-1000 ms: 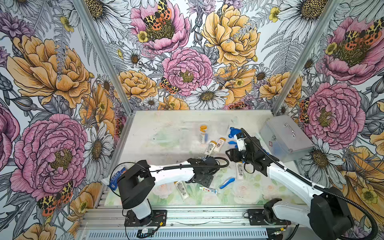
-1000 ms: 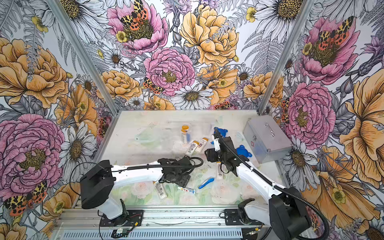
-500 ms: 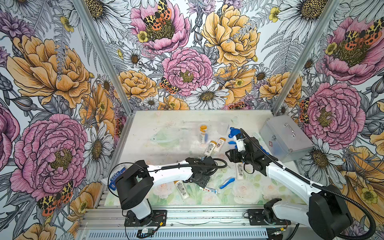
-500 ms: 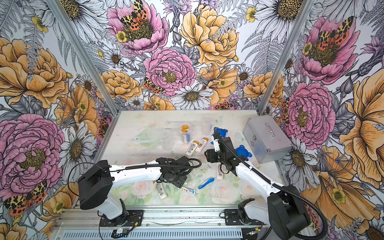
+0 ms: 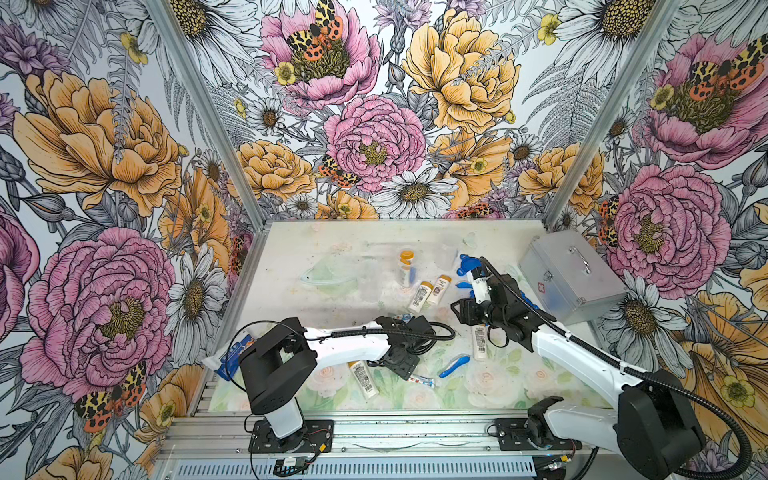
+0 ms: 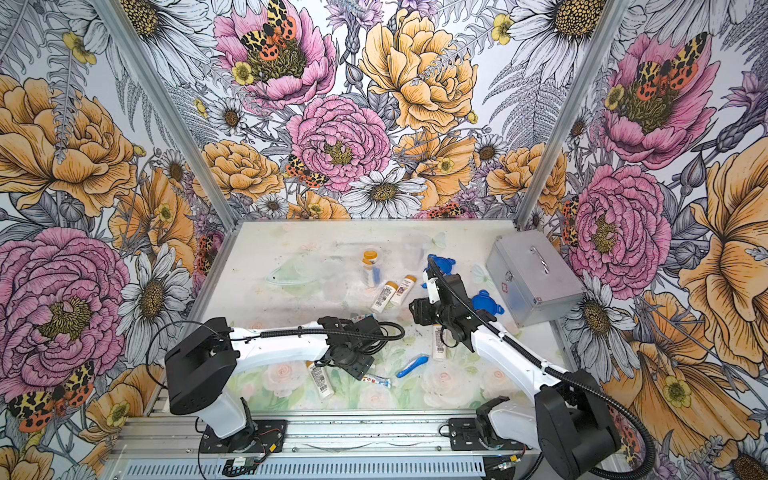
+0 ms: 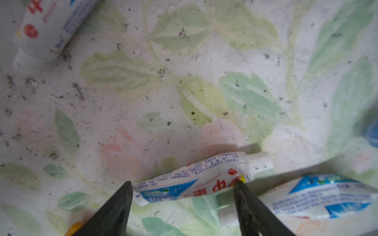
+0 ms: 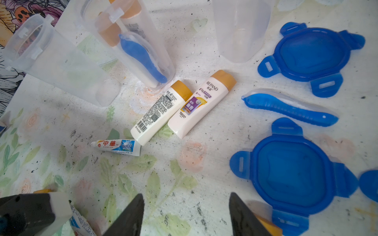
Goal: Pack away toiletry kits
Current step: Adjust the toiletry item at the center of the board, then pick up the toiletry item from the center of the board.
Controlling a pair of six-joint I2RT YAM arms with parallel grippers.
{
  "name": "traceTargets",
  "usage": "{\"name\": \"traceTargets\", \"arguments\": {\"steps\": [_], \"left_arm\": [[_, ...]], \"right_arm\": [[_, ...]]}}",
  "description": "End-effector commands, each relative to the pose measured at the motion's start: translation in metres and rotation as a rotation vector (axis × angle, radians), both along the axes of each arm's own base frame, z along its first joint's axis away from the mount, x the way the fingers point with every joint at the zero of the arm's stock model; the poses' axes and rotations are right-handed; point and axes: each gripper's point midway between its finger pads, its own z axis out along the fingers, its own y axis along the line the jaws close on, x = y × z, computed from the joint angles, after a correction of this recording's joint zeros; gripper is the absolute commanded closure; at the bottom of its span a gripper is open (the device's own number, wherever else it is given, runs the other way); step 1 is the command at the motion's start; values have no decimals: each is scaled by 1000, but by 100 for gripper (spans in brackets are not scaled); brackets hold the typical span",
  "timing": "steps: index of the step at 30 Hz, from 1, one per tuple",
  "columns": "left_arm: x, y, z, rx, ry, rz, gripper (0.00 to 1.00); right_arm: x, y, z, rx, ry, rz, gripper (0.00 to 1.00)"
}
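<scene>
- The toothpaste tube (image 7: 194,179) is lying flat on the table (image 7: 184,81), near the front edge, right at your left gripper (image 7: 182,186).
- It looks like you're working the pick-up step for that tube. Nothing is being held yet, and most of the kit is sitting loose.
- The left jaws are standing spread. In the left wrist view the tube is running lengthways across the gap, just ahead of the tips. Its crimped tail is sitting by one tip, its shoulder by the other, and its cap is poking out past that one. I can't tell if either tip is actually touching it.
- My read is that closing now would be squeezing it end to end and buckling it. You're probably wanting a wrist turn so the jaws are crossing the narrow width, then a drop down.
- A second tube (image 7: 319,198) is lying just beside it, so I'd be watching for a double grab.
- Your right gripper (image 8: 186,195) is hanging with its jaws spread over bare table, holding nothing.
- Further out, a clear cup (image 8: 131,40) is already carrying bottles and a toothbrush, so I'm guessing that's where the tube is heading.
- Two blue lids (image 8: 311,53) are waiting near the right gripper, and the silver case (image 5: 569,278) is sitting well off to the side.
</scene>
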Motion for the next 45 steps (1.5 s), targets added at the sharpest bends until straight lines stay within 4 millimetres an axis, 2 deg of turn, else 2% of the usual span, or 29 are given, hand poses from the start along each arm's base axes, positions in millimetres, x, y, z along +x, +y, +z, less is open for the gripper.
{"name": "traceTargets", "arguments": {"steps": [1,9,11,12,16,20,24,25,27,33,37,39,41,45], "left_arm": [[10,0,-6,30,-14,-20,23],[13,-16,-21,-1,35,-42,33],[16,-23,-18,-12,31,-51,35],[15,-22,-27,10,47,-56,35],[15,-23,-29,13,53,-59,36],[14,-25,-25,-4,56,-65,28],[16,-35,-16,-40,56,-82,28],[18,-38,-4,-72,36,-89,28],[20,-41,3,-81,24,-103,27],[35,-45,8,-92,7,-123,11],[40,-49,11,-100,2,-142,9],[39,-50,9,-110,18,-147,11],[35,-46,-6,-81,56,-149,17],[25,-41,-18,-78,95,-145,25]], "right_arm": [[11,2,18,22,-55,-12,34],[7,0,13,28,-44,-18,34],[5,0,11,31,-37,-17,34],[4,0,11,36,-34,-17,34],[2,-1,11,45,-32,-17,34],[-1,4,7,61,-10,12,33],[-4,8,3,75,6,32,33],[-5,8,3,75,5,32,32],[-7,8,4,80,1,36,32],[-10,7,3,83,-1,47,32],[-12,5,1,85,2,46,32],[-12,4,1,85,2,45,32],[-12,2,0,85,6,42,32],[-13,1,-2,90,11,39,32]]}}
